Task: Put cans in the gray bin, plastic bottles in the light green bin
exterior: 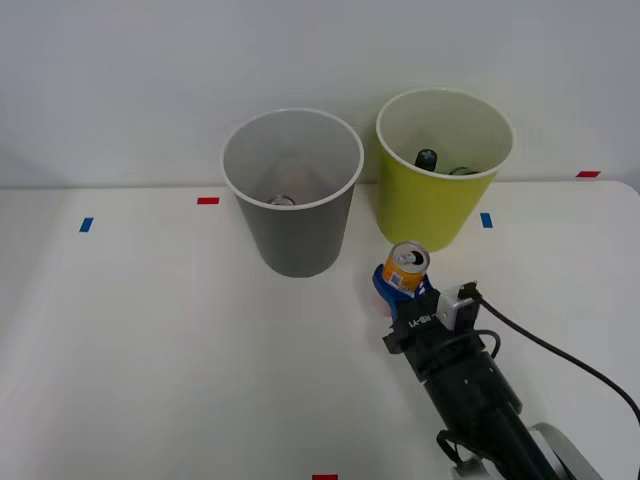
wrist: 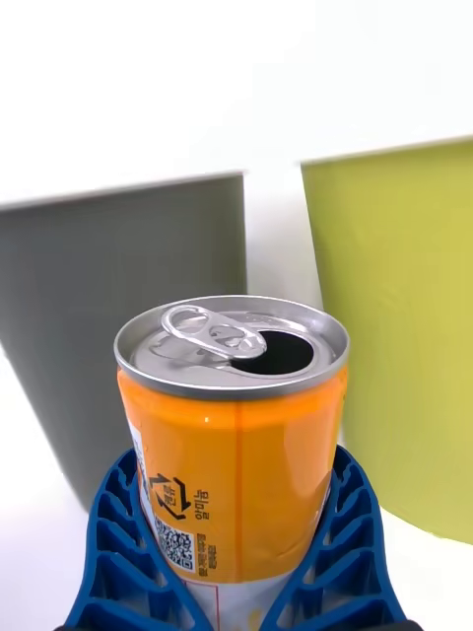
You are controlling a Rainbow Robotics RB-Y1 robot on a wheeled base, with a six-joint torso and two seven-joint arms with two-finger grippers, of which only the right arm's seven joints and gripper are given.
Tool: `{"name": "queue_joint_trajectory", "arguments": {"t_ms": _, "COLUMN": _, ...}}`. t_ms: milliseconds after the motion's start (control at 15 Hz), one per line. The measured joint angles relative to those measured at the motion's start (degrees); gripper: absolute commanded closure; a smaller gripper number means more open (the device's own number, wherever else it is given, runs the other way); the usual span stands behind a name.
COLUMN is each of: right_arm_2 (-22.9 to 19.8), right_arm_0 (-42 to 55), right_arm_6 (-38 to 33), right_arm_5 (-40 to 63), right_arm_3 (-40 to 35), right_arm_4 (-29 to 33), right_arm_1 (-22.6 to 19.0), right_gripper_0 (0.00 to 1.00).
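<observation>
The gripper (exterior: pixel 402 285) is clamped on a can (exterior: pixel 406 267), its blue fingers (wrist: pixel 123 552) pressed against both sides of the orange body. The can stands upright with its tab top already opened, just in front of the green bin (exterior: pixel 440 170) and off to the right of the gray bin (exterior: pixel 292 190). Whether it is resting on the table (exterior: pixel 150 350) or lifted a little, I cannot tell.

Inside the gray bin something with a silver top (exterior: pixel 281 200) lies at the bottom, probably a can already sorted. A dark-capped bottle (exterior: pixel 427 158) sits in the green bin, with a greenish clear one (exterior: pixel 462 171) beside it. So the bottles look done, and I'd judge this can is the last piece, needing to go left into the gray bin.
</observation>
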Motion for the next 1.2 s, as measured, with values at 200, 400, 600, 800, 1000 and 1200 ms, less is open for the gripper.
{"name": "queue_joint_trajectory", "arguments": {"t_ms": 200, "right_arm_2": 1.83, "right_arm_0": 7.01, "right_arm_6": -0.2, "right_arm_5": 0.3, "right_arm_3": -12.43, "right_arm_4": -5.53, "right_arm_1": -5.13, "right_gripper_0": 1.0}}
{"name": "queue_joint_trajectory", "arguments": {"t_ms": 400, "right_arm_2": 1.86, "right_arm_0": 9.45, "right_arm_6": -0.65, "right_arm_5": 8.18, "right_arm_3": -26.12, "right_arm_4": -10.58, "right_arm_1": -8.5, "right_gripper_0": 1.0}}
{"name": "queue_joint_trajectory", "arguments": {"t_ms": 600, "right_arm_2": -0.58, "right_arm_0": 7.66, "right_arm_6": -1.45, "right_arm_5": 17.31, "right_arm_3": -35.88, "right_arm_4": -17.83, "right_arm_1": -9.49, "right_gripper_0": 1.0}}
{"name": "queue_joint_trajectory", "arguments": {"t_ms": 800, "right_arm_2": -2.06, "right_arm_0": 0.54, "right_arm_6": -2.07, "right_arm_5": 20.23, "right_arm_3": -36.43, "right_arm_4": -23.14, "right_arm_1": -8.76, "right_gripper_0": 1.0}}
{"name": "queue_joint_trajectory", "arguments": {"t_ms": 1000, "right_arm_2": -3.36, "right_arm_0": -7.05, "right_arm_6": -2.22, "right_arm_5": 28.99, "right_arm_3": -36.43, "right_arm_4": -23.47, "right_arm_1": -6.49, "right_gripper_0": 1.0}}
{"name": "queue_joint_trajectory", "arguments": {"t_ms": 1200, "right_arm_2": -3.85, "right_arm_0": -15.64, "right_arm_6": -2.23, "right_arm_5": 39.52, "right_arm_3": -35.89, "right_arm_4": -23.07, "right_arm_1": -3.14, "right_gripper_0": 1.0}}
